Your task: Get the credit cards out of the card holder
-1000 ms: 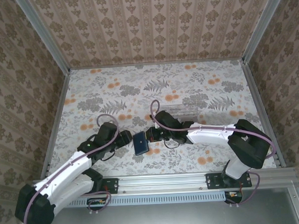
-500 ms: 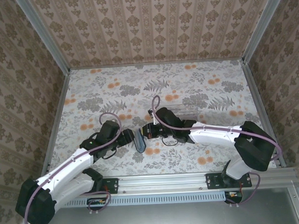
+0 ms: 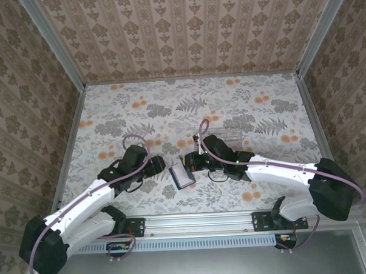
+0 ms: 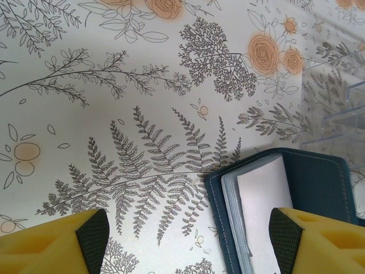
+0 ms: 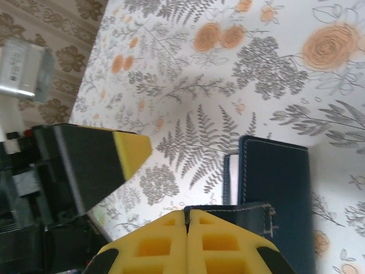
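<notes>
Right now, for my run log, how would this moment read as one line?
left gripper: open | right gripper: shut on card holder flap | credit cards: inside

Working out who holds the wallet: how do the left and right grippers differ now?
The left gripper stands open, fingers wide apart framing the dark navy bifold card holder's corner; the right gripper is shut, seemingly pinching the holder's flap. The left reaches in from the holder's left side, the right from its right. Both have yellow foam fingers.
</notes>
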Available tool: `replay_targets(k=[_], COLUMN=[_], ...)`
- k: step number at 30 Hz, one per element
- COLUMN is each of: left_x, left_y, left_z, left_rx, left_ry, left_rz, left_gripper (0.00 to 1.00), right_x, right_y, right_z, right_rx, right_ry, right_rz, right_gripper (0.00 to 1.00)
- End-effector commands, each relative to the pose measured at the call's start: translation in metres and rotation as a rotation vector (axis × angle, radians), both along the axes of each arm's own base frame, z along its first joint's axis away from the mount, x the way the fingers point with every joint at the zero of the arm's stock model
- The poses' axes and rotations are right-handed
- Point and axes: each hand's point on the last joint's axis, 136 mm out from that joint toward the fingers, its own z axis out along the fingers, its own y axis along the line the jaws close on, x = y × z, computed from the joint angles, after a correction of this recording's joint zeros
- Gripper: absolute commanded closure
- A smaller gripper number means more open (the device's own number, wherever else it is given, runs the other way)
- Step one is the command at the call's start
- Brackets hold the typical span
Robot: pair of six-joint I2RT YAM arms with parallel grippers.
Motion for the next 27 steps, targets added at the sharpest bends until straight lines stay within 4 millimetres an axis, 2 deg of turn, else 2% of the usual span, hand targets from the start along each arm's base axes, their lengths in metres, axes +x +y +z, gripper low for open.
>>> replay_targets(k=[1,5,9,12,16,20,22,24,27], left_x=[0.003,0.003,0.002,0.003,0.002,-0.001,-0.003,-0.003,-0.006], left_y=[-0.007,-0.018,-0.031,-0.041,-0.056,-0.072,-0.078,-0.084,-0.093], left_z=[0.008,0.005,0.003,0.004,0.003,0.001,-0.003,-0.007,-0.013], left_rx=[0.011,0.014,0.024,0.022,0.010,-0.006,-0.010,-0.018,-0.035], left_ry=[-0.023,-0.015,-0.008,-0.014,-0.013,-0.007,0.001,0.009,0.026], left_rz=[-0.034,-0.070,-0.114,-0.140,-0.178,-0.217,-0.234,-0.244,-0.266], left_gripper=[0.23,0.24,0.24,0.25,0.33,0.47,0.49,0.55,0.56], right_x=[-0.001,0.000,-0.008,-0.014,-0.017,-0.017,-0.017,-0.015,-0.014], right_y=[-0.025,-0.066,-0.110,-0.130,-0.134,-0.123,-0.117,-0.113,-0.102], right_z=[-0.022,-0.047,-0.067,-0.074,-0.069,-0.046,-0.034,-0.024,-0.021], right_rx=[-0.094,-0.216,-0.350,-0.396,-0.408,-0.375,-0.376,-0.377,-0.367], right_ry=[0.009,0.031,0.032,0.027,0.007,-0.041,-0.072,-0.089,-0.081], right_rz=[-0.067,-0.173,-0.269,-0.289,-0.274,-0.222,-0.199,-0.190,-0.155], right_gripper=[1.00,1.00,1.00,0.99,0.76,0.68,0.65,0.61,0.57])
